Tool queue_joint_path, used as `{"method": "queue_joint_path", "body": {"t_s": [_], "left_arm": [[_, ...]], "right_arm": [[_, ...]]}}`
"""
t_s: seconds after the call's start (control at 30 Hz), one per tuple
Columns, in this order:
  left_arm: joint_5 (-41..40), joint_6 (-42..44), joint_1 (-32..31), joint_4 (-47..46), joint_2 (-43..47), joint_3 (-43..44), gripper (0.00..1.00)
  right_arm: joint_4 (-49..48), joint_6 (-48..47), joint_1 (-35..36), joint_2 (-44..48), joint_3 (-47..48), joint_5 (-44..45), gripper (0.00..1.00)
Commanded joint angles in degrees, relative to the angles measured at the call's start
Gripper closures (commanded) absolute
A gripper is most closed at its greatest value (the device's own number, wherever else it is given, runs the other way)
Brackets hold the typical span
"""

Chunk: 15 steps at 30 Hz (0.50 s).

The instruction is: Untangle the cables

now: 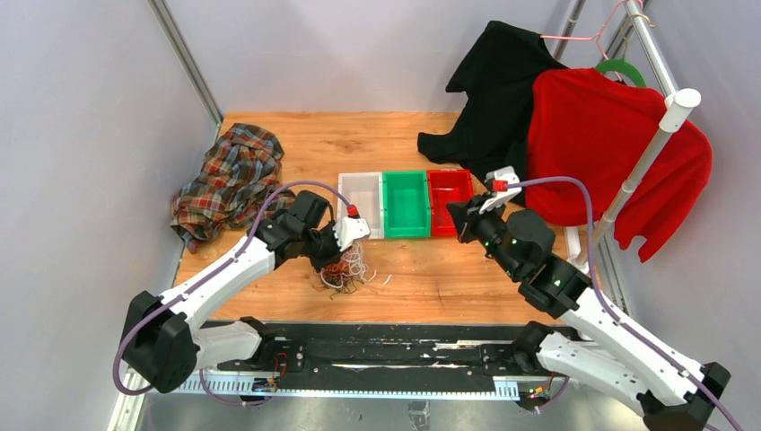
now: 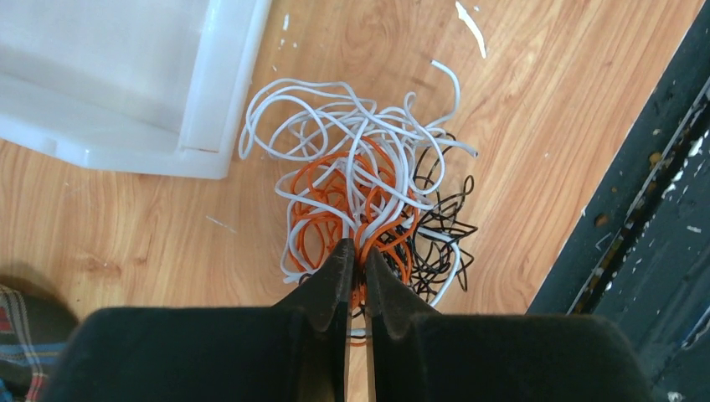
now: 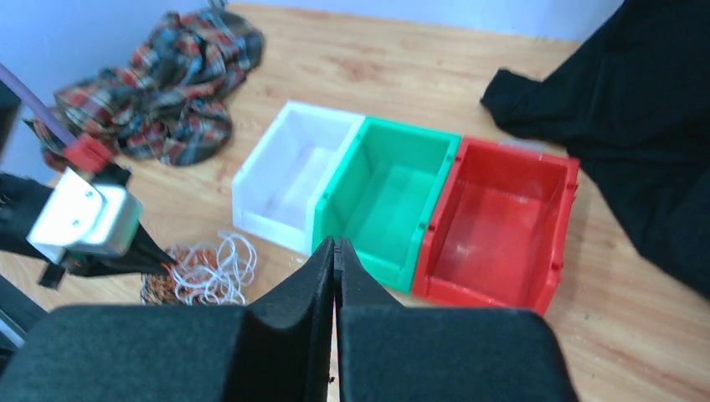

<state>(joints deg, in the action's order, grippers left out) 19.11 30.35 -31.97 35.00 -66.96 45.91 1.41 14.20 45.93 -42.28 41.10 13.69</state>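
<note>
Beside the white bin [image 2: 219,126], on the tabletop [image 2: 536,109], the cables [image 2: 368,188] lie knotted. L hand [image 2: 355,256] is pinched on orange strands; R hand [image 3: 335,251] is closed and empty. Step: prob. first pull-out. Next needs a slow lift, w/ R pinning the rest.

The left gripper's [image 2: 357,255] black fingers cover the near end of the cables [image 2: 360,184], so how the strands run beneath them is hidden. In the left wrist view the white bin [image 2: 226,100] is cut off by the picture's top and left edges, and only a corner of the plaid shirt [image 2: 18,335] shows at the bottom left. From above, the single strands are too small to tell apart. In the right wrist view the tangle is blurred and partly behind the left gripper, and the black garment [image 3: 645,126] runs off the right edge.
</note>
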Motion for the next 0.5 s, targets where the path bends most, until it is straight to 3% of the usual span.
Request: {"method": "queue_joint_path", "body": {"t_s": [0.0, 0.03, 0.17, 0.3, 0.47], "left_arm": [[-0.3, 1.28, -0.04, 1.63, 2.26, 0.28, 0.92], [0.15, 0.24, -0.03, 1.69, 2.42, 1.0, 0.93], [5.94, -2.83, -0.03, 4.14, 2.14, 4.84, 0.94], [8.59, -4.6, -0.04, 5.25, 2.29, 7.24, 0.94], [9.74, -4.63, -0.04, 6.12, 2.41, 7.6, 0.95]], "right_arm": [[3.49, -2.7, -1.3, -1.25, 6.08, -3.63, 0.99], [3.87, -2.28, -1.3, -2.58, 6.33, -5.8, 0.98], [-1.54, 1.89, -0.47, -9.0, 1.29, -14.0, 0.72], [-12.33, 5.89, 5.1, -15.19, -4.87, -15.07, 0.6], [-24.05, 9.99, 8.83, -25.09, -6.13, -18.66, 0.56]]}}
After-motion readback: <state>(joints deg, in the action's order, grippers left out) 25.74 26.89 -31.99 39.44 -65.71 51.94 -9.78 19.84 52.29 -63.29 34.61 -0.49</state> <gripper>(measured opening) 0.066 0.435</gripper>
